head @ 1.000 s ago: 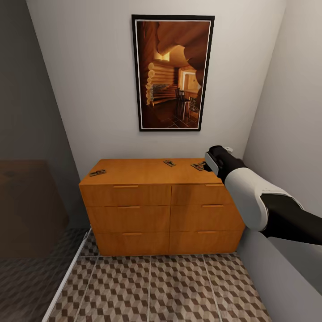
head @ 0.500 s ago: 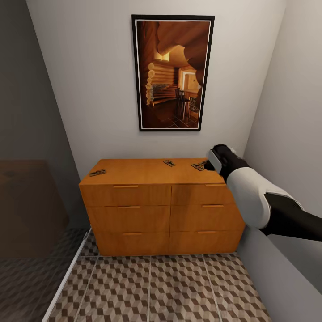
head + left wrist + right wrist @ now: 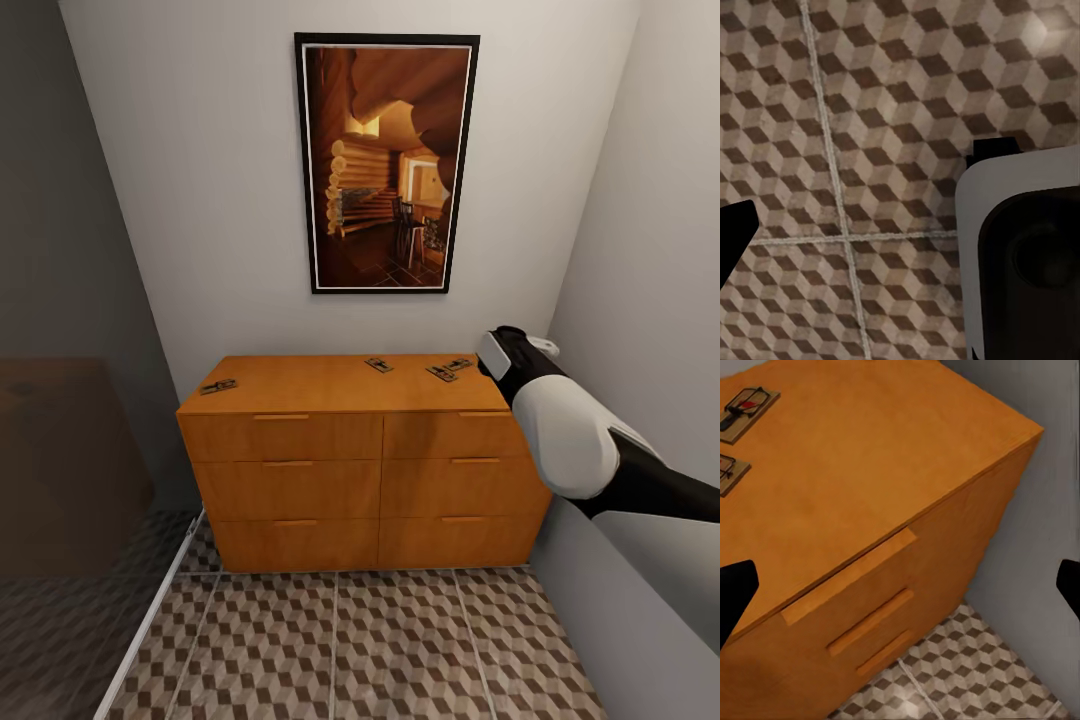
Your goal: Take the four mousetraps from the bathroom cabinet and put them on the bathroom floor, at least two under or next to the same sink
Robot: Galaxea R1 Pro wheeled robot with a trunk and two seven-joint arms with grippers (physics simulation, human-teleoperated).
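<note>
We are drawing our right gripper (image 3: 900, 585) back off the cabinet (image 3: 330, 460) corner, jaws spread wide and empty, uncovering two mousetraps (image 3: 449, 369) still on top. No pickup made; left jaws' state we cannot tell.

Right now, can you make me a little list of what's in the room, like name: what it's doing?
mousetraps: four on the cabinet top, one at its left end, one mid-back, two close together at the right
cabinet: all six drawers shut
right gripper: jaws wide open, holding nothing, beside the cabinet's right end
floor: cube-pattern tiles
picture: on the wall above the cabinet
</note>
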